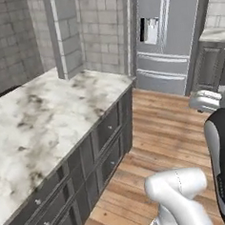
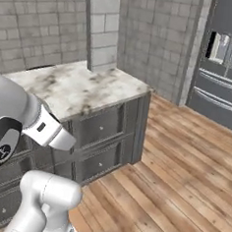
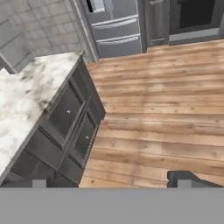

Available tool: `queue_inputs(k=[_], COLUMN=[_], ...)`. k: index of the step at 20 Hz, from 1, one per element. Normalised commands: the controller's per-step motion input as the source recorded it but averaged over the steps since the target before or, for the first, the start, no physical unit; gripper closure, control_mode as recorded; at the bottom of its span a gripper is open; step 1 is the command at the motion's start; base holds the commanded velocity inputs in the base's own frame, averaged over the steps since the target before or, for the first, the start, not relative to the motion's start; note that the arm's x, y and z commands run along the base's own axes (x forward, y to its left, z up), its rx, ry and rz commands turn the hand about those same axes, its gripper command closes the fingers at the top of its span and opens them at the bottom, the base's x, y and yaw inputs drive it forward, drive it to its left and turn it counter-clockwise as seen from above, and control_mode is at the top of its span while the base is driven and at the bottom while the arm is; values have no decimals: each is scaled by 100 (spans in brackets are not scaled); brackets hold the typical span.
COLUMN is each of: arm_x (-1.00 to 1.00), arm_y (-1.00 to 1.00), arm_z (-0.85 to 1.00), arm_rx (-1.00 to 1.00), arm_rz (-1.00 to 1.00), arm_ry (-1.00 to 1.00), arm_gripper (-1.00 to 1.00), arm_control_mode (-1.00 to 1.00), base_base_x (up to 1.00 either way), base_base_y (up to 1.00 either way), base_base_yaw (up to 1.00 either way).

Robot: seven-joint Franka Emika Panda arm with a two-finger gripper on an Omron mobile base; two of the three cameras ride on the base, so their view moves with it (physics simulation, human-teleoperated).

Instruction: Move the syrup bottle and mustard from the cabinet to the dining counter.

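The tool (image 3: 109, 180) hangs wide and empty over the wooden floor (image 3: 166, 105), the marble worktop (image 3: 26, 96) at 9 o'clock.

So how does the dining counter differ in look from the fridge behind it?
The dining counter is low with a veined white marble top; the fridge stands tall, plain pale steel. The counter's dark drawer fronts carry small knobs; the fridge has a dispenser panel and long handles. Both have drawers low down.
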Motion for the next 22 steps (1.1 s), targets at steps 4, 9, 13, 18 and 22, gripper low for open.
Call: queue_inputs(k=[4, 9, 13, 18, 22], arm_x=[0, 0, 0, 0, 0], arm_y=[0, 0, 0, 0, 0], arm_z=[0, 0, 0, 0, 0], arm_rx=[0, 0, 0, 0, 0], arm_rz=[0, 0, 0, 0, 0], arm_ry=[0, 0, 0, 0, 0], arm_gripper=[-100, -100, -100, -100, -100], arm_control_mode=[100, 100, 100, 100, 100], base_base_x=[0, 5, 40, 99, 100], base_base_y=[-12, -22, -12, 24, 52], base_base_yaw=[-100, -95, -82, -56, -45])
